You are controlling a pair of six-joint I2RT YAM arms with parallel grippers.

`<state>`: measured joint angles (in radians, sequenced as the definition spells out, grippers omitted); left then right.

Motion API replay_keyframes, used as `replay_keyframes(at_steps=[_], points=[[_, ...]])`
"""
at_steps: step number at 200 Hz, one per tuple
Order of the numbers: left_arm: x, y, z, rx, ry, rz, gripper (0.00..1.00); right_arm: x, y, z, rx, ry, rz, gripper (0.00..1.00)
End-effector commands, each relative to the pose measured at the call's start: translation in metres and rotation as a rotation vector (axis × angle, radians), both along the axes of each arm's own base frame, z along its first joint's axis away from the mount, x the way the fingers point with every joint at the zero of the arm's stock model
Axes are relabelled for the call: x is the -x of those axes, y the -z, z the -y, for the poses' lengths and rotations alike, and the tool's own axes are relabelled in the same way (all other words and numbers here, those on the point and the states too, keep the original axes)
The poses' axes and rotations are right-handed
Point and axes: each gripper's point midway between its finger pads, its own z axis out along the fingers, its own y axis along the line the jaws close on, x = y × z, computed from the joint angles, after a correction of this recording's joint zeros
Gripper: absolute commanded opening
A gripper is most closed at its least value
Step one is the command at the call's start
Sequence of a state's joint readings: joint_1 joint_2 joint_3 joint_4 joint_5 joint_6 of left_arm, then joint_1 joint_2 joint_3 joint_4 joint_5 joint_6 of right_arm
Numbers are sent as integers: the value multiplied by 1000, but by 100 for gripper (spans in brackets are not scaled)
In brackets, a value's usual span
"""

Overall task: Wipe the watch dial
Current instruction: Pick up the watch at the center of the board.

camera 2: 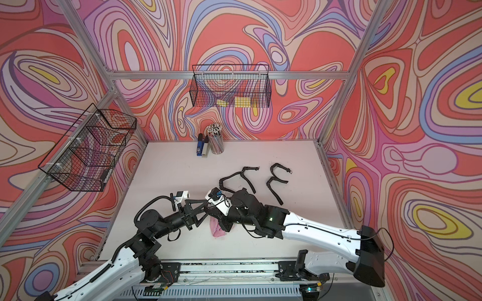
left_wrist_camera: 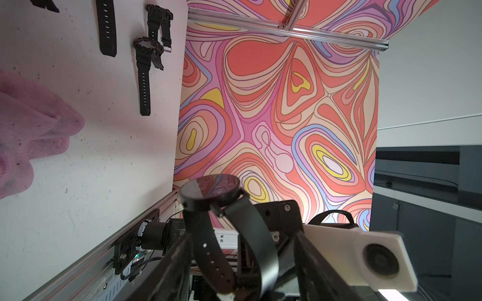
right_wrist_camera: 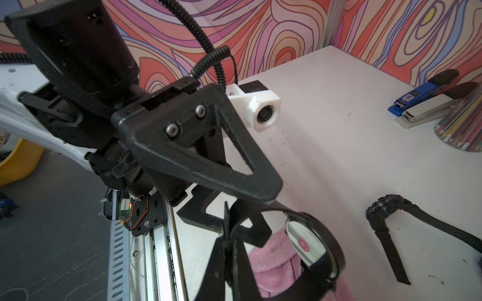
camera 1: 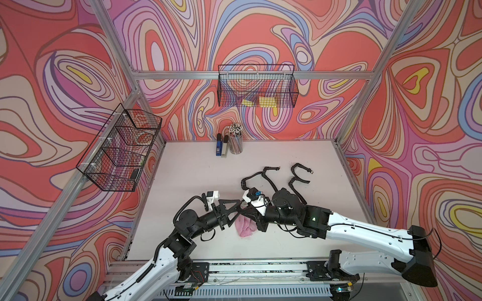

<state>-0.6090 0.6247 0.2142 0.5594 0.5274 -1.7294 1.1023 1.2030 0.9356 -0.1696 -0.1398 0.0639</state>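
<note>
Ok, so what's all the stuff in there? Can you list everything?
round watch: one, black, up in the air, strap pinched by the right gripper
other watches: at least three, black, lying on the table beyond the arms
cloth: one, pink, crumpled on the table below the grippers
staplers: two, one blue and one grey, at the table's back edge
pencil cup: one, full of coloured pencils, beside the staplers
wire baskets: two, black, one on the back wall, one on a side wall
yellow pads: two, yellow, inside the back basket
table: one, white, under everything
left gripper: one, black, open, right next to the round watch
right gripper: one, black, shut on the strap
</note>
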Motion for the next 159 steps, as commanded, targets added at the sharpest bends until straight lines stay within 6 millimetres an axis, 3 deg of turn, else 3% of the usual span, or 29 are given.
replay_keyframes(at_steps=[1,55,108,136,150,159], points=[[4,-20,1,77,18,57,63,6,-10,-11,-54,-53,-17,0],[3,-19,-3,100,-9,56,49,9,-1,-10,-71,-56,-31,0],[0,-10,-9,102,-46,41,20,23,-1,-12,-111,-126,-63,0],[1,-11,-8,87,-41,54,11,30,2,-4,-133,-136,-64,0],[2,-15,-6,64,-33,80,0,30,9,1,-124,-123,-75,0],[3,-18,-4,38,-21,105,0,30,16,3,-112,-114,-88,0]])
